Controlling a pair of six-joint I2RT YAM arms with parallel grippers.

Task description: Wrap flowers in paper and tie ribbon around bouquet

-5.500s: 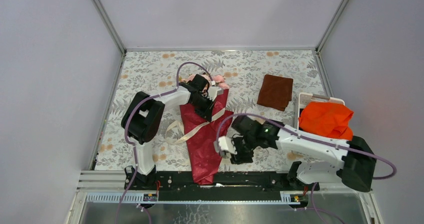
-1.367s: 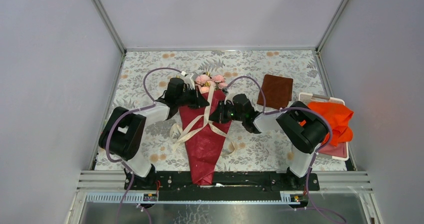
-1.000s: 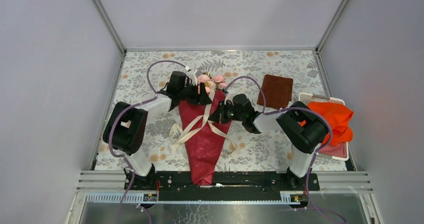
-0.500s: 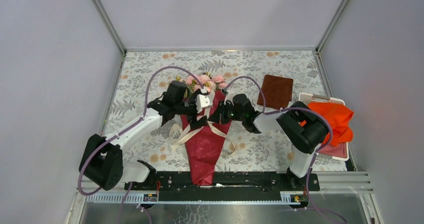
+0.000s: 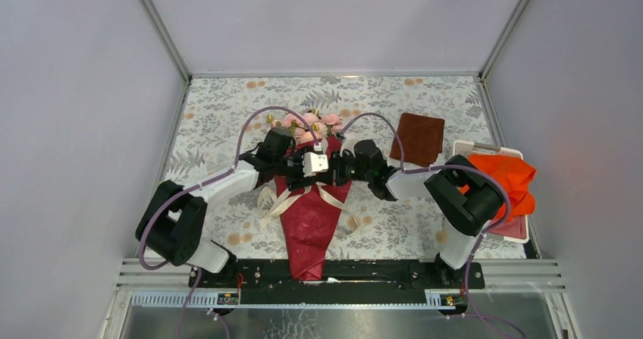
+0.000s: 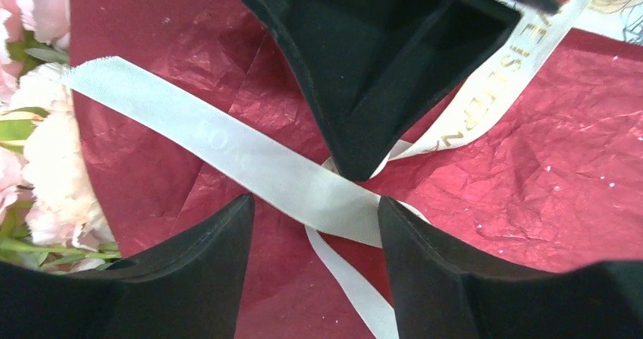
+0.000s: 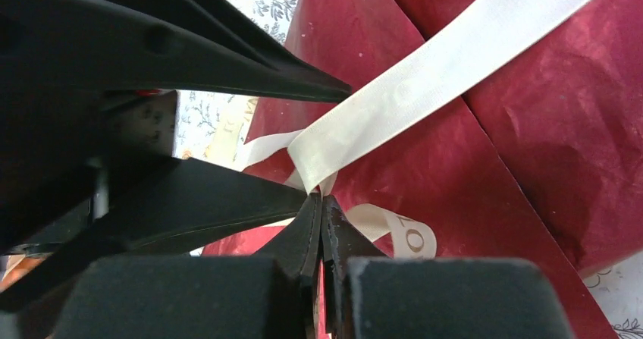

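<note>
Two pincers are meeting over the bouquet (image 5: 309,218), which is lying in the middle of the counter (image 5: 227,111). Its flowers (image 5: 311,120) are pointing at the far edge and its narrow tail is running past the near edge. The paper (image 6: 546,164) is showing its crimson side, creased and crinkled, and is wrapping the stems in a cone.

The ribbon (image 6: 250,153) is crossing over the paper just below the blooms. Its cream bands are meeting in a loose crossing, and its ends are trailing off the cone onto the counter on both sides. One band is carrying gold lettering (too partial to read).

The left pincer (image 6: 312,202) is hovering with its fingers (image 6: 189,278) apart. They are straddling the crossing without closing on it, and the ribbon is passing between them.

The right pincer (image 7: 318,202) is coming in from the opposite side. Its fingers are pressed together and clamped on a fold of the ribbon right at the crossing. From that pinch one band is stretching away across the paper. In the left wrist view its dark tip is pointing down onto the same spot.

A brown folded cloth (image 5: 418,137) is lying toward the far right corner. An orange cloth (image 5: 497,178) is sitting heaped in a tray (image 5: 460,157) at the right edge.
</note>
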